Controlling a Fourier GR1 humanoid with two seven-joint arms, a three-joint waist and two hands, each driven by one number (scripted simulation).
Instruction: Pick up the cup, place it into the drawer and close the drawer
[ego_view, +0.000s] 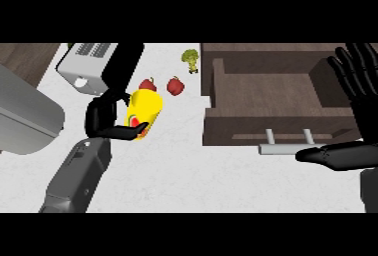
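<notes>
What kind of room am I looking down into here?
Most likely a kitchen. A white speckled counter carries a silver slotted toaster, a green broccoli floret and two red fruits, and an open dark wooden drawer with a metal bar handle stands beside them.

Bright even light, pale counter (221, 175) (almost no shadows), dark drawer (266, 95) interior, no glare

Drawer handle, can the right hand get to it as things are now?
Probably yes. The right hand is open, its thumb just beside the drawer handle, with nothing between them. The left hand holds the cup away over the counter.
</notes>
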